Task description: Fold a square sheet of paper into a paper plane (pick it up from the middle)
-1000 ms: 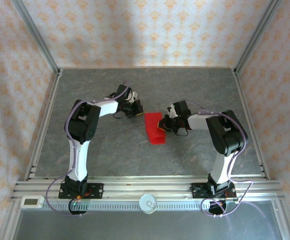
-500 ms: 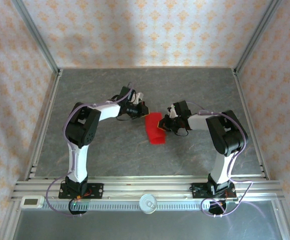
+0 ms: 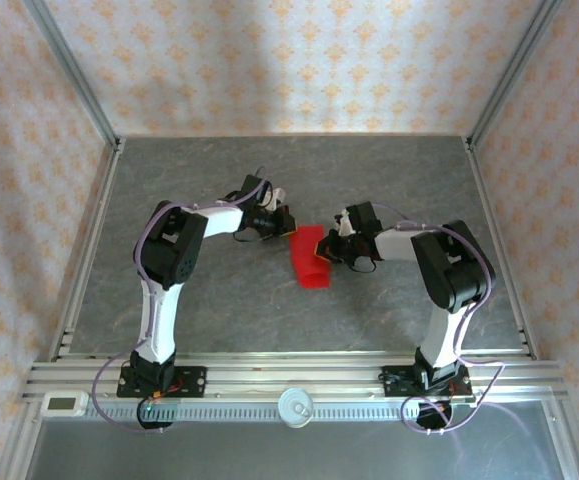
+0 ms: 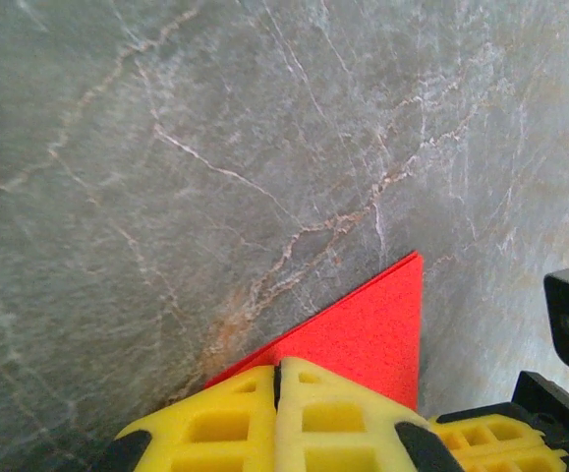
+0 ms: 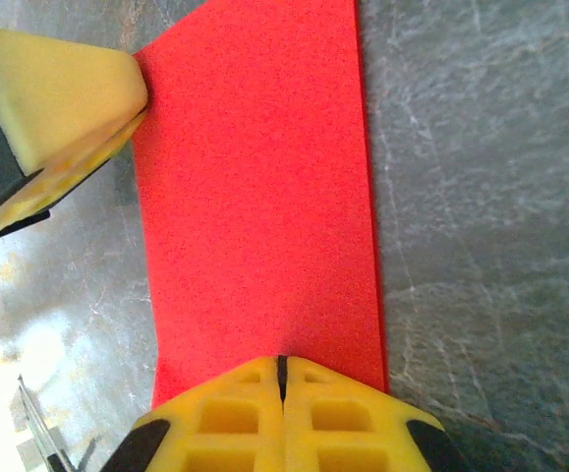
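Red paper, folded into a narrow strip, lies on the table between the arms. Fingers closed, the left gripper and right gripper meet its edges. It looks mid-crease; next the left gripper draws back off the paper.

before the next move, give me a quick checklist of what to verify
1. left gripper shut, tips at a corner of the red paper: ok
2. right gripper shut, tips over the paper's edge: ok
3. paper lies on the table: ok
4. paper pinched or merely pressed: cannot tell
5. grippers apart from each other: ok
6. pointed plane shape formed: not ok, plain strip
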Action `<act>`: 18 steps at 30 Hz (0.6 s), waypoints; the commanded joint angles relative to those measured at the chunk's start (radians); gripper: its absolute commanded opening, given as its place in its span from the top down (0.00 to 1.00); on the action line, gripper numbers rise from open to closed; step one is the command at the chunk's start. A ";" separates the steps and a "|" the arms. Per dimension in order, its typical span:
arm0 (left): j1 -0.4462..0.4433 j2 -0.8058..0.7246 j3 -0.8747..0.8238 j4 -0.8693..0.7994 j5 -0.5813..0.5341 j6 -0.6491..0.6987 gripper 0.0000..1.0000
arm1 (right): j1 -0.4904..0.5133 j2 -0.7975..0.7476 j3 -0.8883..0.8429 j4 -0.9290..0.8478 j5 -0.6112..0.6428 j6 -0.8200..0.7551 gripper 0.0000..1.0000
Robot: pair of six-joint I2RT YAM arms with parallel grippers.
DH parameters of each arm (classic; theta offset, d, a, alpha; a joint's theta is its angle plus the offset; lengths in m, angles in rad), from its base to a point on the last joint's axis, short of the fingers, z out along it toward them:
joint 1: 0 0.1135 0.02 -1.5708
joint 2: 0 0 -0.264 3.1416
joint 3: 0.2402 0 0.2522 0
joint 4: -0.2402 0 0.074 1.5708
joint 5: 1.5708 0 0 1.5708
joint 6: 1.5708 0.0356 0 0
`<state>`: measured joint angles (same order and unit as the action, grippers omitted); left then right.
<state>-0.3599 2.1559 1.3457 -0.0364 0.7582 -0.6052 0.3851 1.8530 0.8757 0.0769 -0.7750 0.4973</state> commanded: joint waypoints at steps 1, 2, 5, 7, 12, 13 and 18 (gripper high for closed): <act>0.051 0.032 0.024 -0.021 -0.125 -0.013 1.00 | -0.006 0.066 -0.070 -0.166 0.153 -0.001 1.00; 0.053 0.027 0.030 -0.029 -0.131 -0.015 1.00 | -0.005 0.066 -0.070 -0.166 0.152 0.000 1.00; 0.048 -0.006 0.033 -0.039 -0.137 -0.021 1.00 | -0.005 0.062 -0.075 -0.166 0.155 0.001 1.00; 0.046 -0.034 0.026 -0.049 -0.140 -0.024 1.00 | -0.006 0.061 -0.076 -0.166 0.155 0.000 1.00; 0.025 -0.132 -0.015 -0.079 -0.148 -0.011 1.00 | -0.006 0.052 -0.079 -0.167 0.157 0.003 1.00; 0.016 -0.156 -0.033 -0.075 -0.147 -0.013 1.00 | -0.005 0.050 -0.081 -0.166 0.158 0.003 1.00; -0.046 -0.229 -0.111 -0.034 -0.083 -0.018 1.00 | -0.005 0.043 -0.081 -0.165 0.159 0.010 1.00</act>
<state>-0.3614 1.9701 1.2709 -0.0772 0.6476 -0.6212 0.3855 1.8462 0.8616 0.0971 -0.7704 0.5045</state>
